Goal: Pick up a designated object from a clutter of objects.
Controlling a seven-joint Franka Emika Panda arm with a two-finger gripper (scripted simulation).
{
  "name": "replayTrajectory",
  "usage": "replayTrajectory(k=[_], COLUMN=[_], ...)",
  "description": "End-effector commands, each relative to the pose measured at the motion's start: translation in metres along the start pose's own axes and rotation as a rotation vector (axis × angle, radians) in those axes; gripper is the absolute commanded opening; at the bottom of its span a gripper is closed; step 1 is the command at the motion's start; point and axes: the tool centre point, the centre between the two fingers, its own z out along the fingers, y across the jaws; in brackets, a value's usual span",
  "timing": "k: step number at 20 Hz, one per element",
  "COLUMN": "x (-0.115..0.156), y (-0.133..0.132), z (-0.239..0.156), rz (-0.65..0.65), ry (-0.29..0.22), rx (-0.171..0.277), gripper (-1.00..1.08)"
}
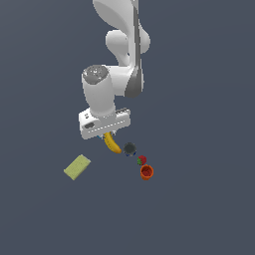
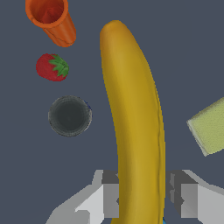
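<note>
Straddling banana: gripper open, fingers either side, gap showing; you close squarely, clear of block.

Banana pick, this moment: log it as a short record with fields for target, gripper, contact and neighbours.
target: banana, long, yellow, curved
gripper: gripper straddles one end of the banana, a finger on each side
contact: left-hand finger looks close against the peel, a small gap shows on the other side; grip not confirmed
neighbours: dark round piece, strawberry, orange cup, yellow-green block, all apart from the banana
</note>
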Motion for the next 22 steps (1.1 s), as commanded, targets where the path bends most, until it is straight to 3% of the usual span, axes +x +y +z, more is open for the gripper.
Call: replayTrajectory(k=[1, 22], x=[-0.008, -0.075], y=[0.009, 0.082], z=[-0.026, -0.238], rz=[0.0, -0.001], ry=[0.002, 0.001], rx=[0.0, 0.001], gripper=[-1.0, -1.0])
